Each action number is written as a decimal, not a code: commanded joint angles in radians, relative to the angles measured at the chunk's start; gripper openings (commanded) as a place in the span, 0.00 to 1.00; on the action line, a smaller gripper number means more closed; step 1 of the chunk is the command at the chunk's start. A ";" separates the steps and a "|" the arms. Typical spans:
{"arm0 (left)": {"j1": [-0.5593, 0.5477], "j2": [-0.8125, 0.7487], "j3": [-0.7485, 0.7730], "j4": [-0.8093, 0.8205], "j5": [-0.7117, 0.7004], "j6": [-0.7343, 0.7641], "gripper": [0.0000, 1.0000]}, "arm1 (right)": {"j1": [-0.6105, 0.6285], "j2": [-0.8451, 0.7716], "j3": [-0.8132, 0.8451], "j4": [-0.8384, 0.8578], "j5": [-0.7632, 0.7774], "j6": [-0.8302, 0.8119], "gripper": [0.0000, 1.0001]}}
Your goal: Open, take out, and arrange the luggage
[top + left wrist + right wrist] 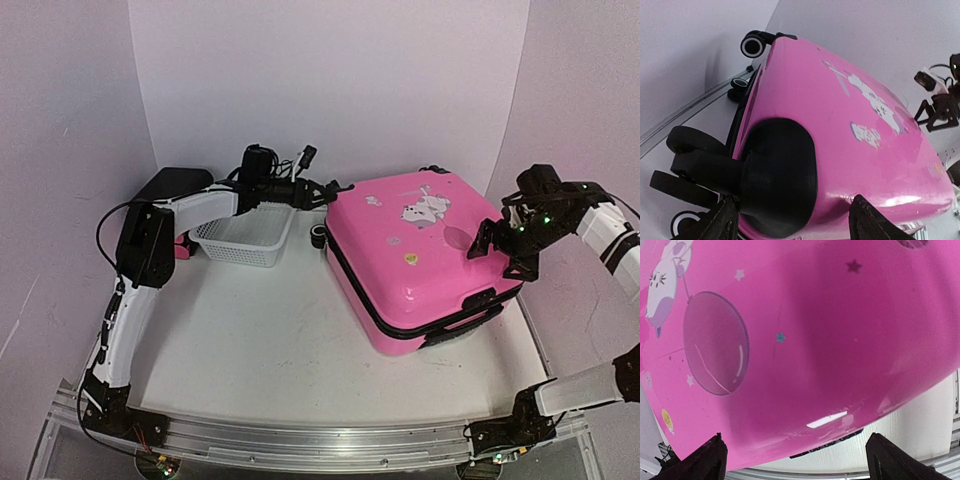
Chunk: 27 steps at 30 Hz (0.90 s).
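Pink glossy hard-shell luggage [420,250] lies closed on the counter [260,350], black zipper band [345,272], cartoon stickers [425,210] on top. Left jaws and right jaws released, flanking it.

No lettering, brand name or number can be read in any view. The luggage [400,290] carries only picture stickers (a white cartoon animal [425,210], a small yellow round sticker [410,259], tiny stars [854,266]), and none of them shows legible words.
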 commanded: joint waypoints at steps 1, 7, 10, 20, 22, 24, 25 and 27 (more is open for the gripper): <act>-0.104 -0.133 -0.170 -0.045 0.158 0.036 0.74 | -0.001 -0.066 -0.032 -0.045 0.061 0.060 0.98; -0.163 -0.227 -0.308 -0.047 0.173 0.032 0.73 | -0.123 -0.021 -0.060 0.023 -0.076 0.097 0.98; -0.206 -0.283 -0.383 -0.046 0.152 0.035 0.73 | -0.167 0.018 -0.030 0.037 -0.063 0.071 0.98; -0.400 -0.434 -0.565 -0.045 0.060 0.040 0.70 | -0.203 0.295 0.162 0.097 -0.015 -0.142 0.98; -0.412 -0.473 -0.608 -0.047 0.061 0.035 0.71 | -0.203 0.321 0.196 0.089 0.012 -0.180 0.98; -0.412 -0.519 -0.660 -0.046 0.053 0.030 0.71 | -0.201 0.327 0.219 0.069 0.008 -0.219 0.98; -0.412 -0.548 -0.688 -0.047 0.049 0.032 0.72 | -0.195 0.323 0.231 0.051 0.032 -0.236 0.98; -0.411 -0.607 -0.744 -0.051 0.045 0.034 0.74 | -0.161 0.309 0.256 0.008 0.087 -0.268 0.98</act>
